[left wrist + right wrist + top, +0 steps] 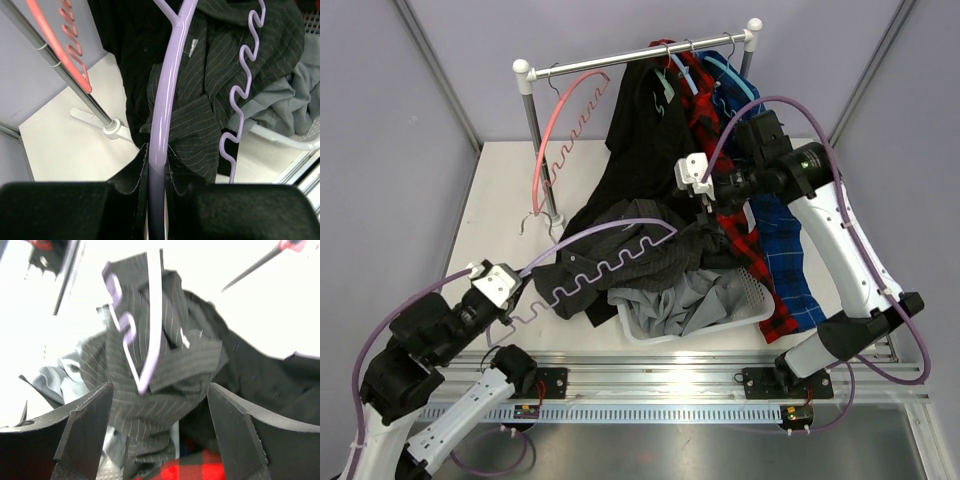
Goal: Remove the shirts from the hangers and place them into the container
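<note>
With the left tool [157, 155] clamped narrow on the purple hanger [167, 90] and the right tool [159, 387] spread wide just above the basket [753, 292], the dark pinstriped shirt [200, 115] lies half over the basket's rim, so a snagged hanger pulled away could drag it out.

Arms [835, 250] white-shelled with black joints [798, 165]; lilac cables [775, 98]; fingers [82, 435] black, wedge-shaped

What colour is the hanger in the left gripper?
Pale purple hanger; the left wrist view shows it best.
</note>
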